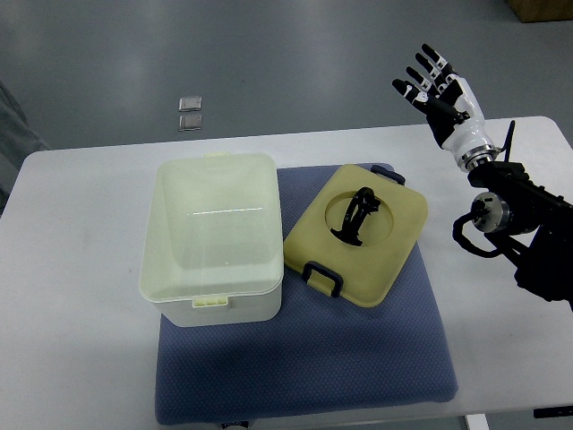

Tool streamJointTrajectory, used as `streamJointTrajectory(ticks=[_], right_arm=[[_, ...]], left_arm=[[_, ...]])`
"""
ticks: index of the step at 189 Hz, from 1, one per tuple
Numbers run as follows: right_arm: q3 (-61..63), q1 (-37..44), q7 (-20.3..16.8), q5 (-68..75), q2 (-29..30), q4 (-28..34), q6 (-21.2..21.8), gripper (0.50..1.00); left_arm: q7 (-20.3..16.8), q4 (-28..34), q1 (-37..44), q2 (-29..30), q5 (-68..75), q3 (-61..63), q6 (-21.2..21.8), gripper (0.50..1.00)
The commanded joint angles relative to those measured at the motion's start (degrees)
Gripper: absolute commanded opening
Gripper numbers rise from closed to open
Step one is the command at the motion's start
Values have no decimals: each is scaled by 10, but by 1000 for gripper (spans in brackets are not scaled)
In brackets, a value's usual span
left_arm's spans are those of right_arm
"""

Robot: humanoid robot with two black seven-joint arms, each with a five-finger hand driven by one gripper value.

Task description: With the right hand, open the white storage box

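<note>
**Desk:** What are you seeing on the bench right now?

**Me:** I'm looking down on a white rectangular bench (81, 269) with a blue-grey padded mat (358, 358) lying across its near half. The white plastic storage box (213, 235) is sitting on the mat's left part, overhanging it onto the bare bench, and it's standing open, showing a pale empty interior. Its cream-yellow square lid (358, 233) is lying flat on the mat just to the right of the box, turned at an angle, with one corner touching or nearly touching the box wall. I'm seeing a black handle (355, 215) in the lid's round recess and a dark latch (322, 276) on its near edge.

**Desk:** And the right hand?

**Me:** The right hand (439, 90) is hanging above the bench's far right corner, well apart from the lid and box. Its black-tipped fingers (431, 55) are spread and released, grasping nothing, pointing away from me.

**Desk:** Anything else?

**Me:** Two small grey square pads (190, 114) are lying on the floor beyond the bench.
</note>
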Motion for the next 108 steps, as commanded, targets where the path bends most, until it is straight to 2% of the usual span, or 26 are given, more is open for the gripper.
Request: streamJointTrajectory(ticks=[1, 108], right_arm=[[0, -7, -30, 2, 0, 0, -3, 919], [7, -32, -26, -7, 0, 0, -6, 930]], left_arm=[[0, -1, 0, 0, 0, 0, 0, 1000], [0, 0, 0, 0, -1, 0, 0, 1000]])
